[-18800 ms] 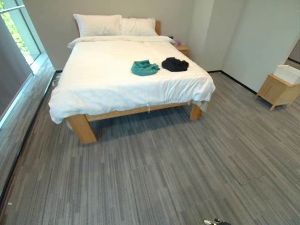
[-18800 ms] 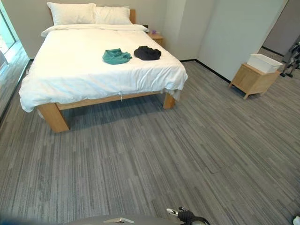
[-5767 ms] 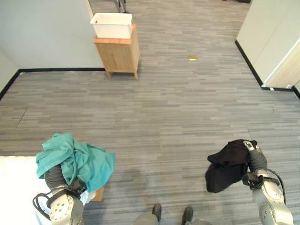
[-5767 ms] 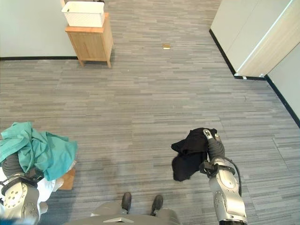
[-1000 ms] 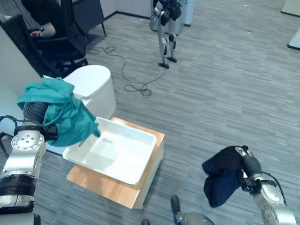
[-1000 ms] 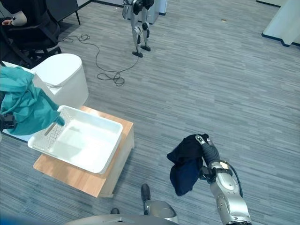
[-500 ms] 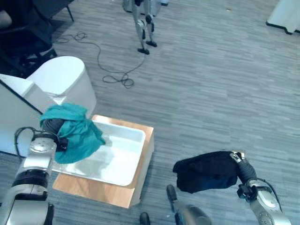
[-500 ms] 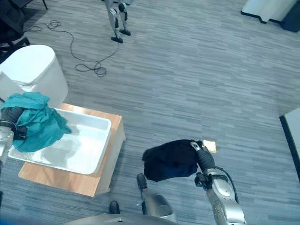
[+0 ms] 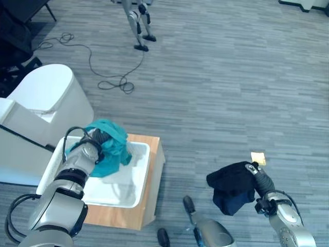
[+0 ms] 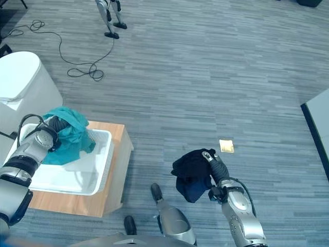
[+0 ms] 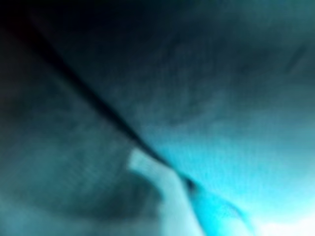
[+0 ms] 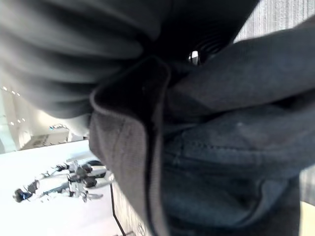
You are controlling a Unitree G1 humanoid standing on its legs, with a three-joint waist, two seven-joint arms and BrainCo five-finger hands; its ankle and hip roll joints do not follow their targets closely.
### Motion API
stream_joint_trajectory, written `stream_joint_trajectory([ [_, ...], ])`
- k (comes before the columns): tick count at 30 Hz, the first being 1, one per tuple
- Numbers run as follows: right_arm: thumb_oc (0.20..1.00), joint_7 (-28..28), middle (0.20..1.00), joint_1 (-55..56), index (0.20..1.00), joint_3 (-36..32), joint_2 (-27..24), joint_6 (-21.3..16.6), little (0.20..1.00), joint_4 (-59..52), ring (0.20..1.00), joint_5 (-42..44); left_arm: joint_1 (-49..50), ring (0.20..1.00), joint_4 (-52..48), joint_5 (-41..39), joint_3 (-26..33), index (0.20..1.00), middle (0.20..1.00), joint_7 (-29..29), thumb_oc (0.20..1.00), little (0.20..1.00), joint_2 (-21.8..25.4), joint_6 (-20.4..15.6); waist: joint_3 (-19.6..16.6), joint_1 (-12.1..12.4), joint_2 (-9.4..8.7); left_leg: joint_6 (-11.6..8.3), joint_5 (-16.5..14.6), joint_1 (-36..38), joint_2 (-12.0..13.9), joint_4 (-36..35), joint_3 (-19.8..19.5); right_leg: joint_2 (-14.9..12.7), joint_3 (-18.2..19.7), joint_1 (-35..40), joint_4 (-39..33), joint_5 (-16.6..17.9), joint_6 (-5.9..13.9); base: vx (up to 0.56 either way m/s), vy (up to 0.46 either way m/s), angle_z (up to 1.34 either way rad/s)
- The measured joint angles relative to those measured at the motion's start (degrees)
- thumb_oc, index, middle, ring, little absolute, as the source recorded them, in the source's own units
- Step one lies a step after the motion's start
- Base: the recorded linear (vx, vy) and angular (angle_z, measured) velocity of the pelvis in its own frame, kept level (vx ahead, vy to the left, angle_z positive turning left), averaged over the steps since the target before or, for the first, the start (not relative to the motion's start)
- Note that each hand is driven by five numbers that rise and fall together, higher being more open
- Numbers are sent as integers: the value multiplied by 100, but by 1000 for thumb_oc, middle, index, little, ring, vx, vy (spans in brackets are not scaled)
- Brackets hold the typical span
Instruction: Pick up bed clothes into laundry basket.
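Observation:
A white laundry basket (image 9: 143,173) sits on a low wooden stand (image 9: 115,216) at my lower left. A teal garment (image 9: 110,147) lies bunched in the basket's far end, draped over my left hand (image 9: 95,138), which reaches into the basket. The left wrist view shows teal cloth (image 11: 206,98) pressed close. My right hand (image 9: 256,178) is shut on a black garment (image 9: 232,186), which hangs bunched above the floor at the lower right, well to the right of the basket. Dark folds of that black garment (image 12: 221,142) show in the right wrist view.
A rounded white bin (image 9: 47,99) and a white panel (image 9: 20,152) stand left of the basket. Another robot's legs (image 9: 138,23) and a loose black cable (image 9: 105,77) are on the grey floor beyond. A small yellow object (image 9: 258,157) lies near my right hand.
The camera has shifted. My left hand has moved with the teal garment into the basket's far end. The black garment, flung out sideways before, now hangs bunched by my right hand.

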Motion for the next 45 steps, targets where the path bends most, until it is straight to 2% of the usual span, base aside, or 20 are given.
stream_joint_trajectory([
  [4,200,5,200,88,200,-5,-18,-2,200,86,200,-2,8,200,25,373,-14,200,200,-30,200,200,-118,10,24,12,40,9,7,-1,-4,0,-3,-2,0,3,1,14,-15,0,0,0],
  [8,200,4,200,80,200,-4,-18,-3,200,86,200,-28,8,200,17,410,-60,200,200,-130,200,200,-119,12,30,25,51,13,10,-1,-7,-1,-7,-6,-1,5,1,29,-35,0,0,0],
  [16,200,12,200,53,200,-3,-26,-3,200,88,200,-156,150,200,-450,866,-126,200,200,-363,200,200,-100,24,59,183,96,27,21,-12,-12,-2,-114,-45,-88,45,1,69,-90,-6,-10,7],
  [23,200,25,200,-25,200,-11,-31,-3,200,89,200,-219,501,200,-915,867,-120,200,200,-552,200,200,-74,78,80,216,128,57,43,-24,-33,-1,-289,-111,-243,84,0,31,-42,-13,-8,11],
  [33,200,35,200,-3,200,-7,-38,-3,200,89,200,-279,589,200,-897,868,-123,200,200,-574,200,200,-93,86,114,222,76,86,66,-90,-83,-1,-350,-176,-310,71,-1,8,-11,-6,-1,4],
  [34,200,39,200,10,200,-7,-38,-3,200,89,200,-334,589,300,-892,868,-124,300,300,-574,300,300,-97,81,116,212,72,86,66,-90,-88,-1,-346,-179,-305,71,0,33,-43,0,0,0],
  [35,200,42,200,19,200,-5,-38,-3,200,89,200,-346,588,686,-887,868,-124,686,686,-574,686,686,-103,81,116,211,72,86,66,-89,-91,-1,-344,-182,-303,71,0,33,-44,0,0,0],
  [36,200,44,200,23,200,-2,-38,-3,200,89,200,-348,587,1000,-875,868,-123,1000,1000,-572,1000,1000,-106,79,116,209,72,86,66,-88,-93,-1,-343,-184,-302,71,0,34,-45,0,0,0],
  [45,200,47,200,-32,200,-1,-43,-3,200,86,200,-399,590,1000,-855,807,-70,1000,1000,-552,1000,1000,-117,76,115,233,72,94,72,-46,-110,-1,-344,-202,-301,91,1,35,-45,0,0,0],
])
